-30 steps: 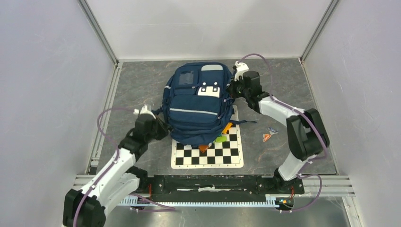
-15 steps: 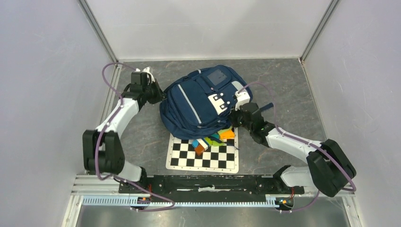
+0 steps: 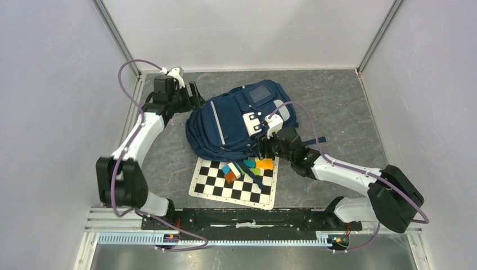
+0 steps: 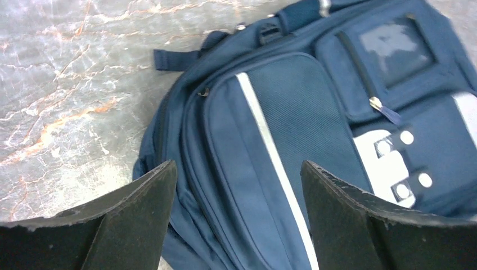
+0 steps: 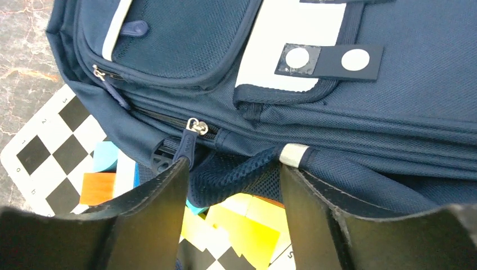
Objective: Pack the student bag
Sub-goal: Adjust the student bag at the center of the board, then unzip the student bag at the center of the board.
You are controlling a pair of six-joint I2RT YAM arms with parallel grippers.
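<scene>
Marbled grey table [image 3: 349, 107] — woven navy student bag [image 3: 230, 121]; left pincer [image 4: 237, 169], right pincer [image 5: 233, 167] wide.

Top view looks down; both close wrist views share the student bag [image 3: 225, 129].

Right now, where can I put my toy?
Bare table lies between the student bag and the right wall, and between the left arm and the checkerboard. Crowded: blocks and the right gripper at the bag's near edge.
</scene>
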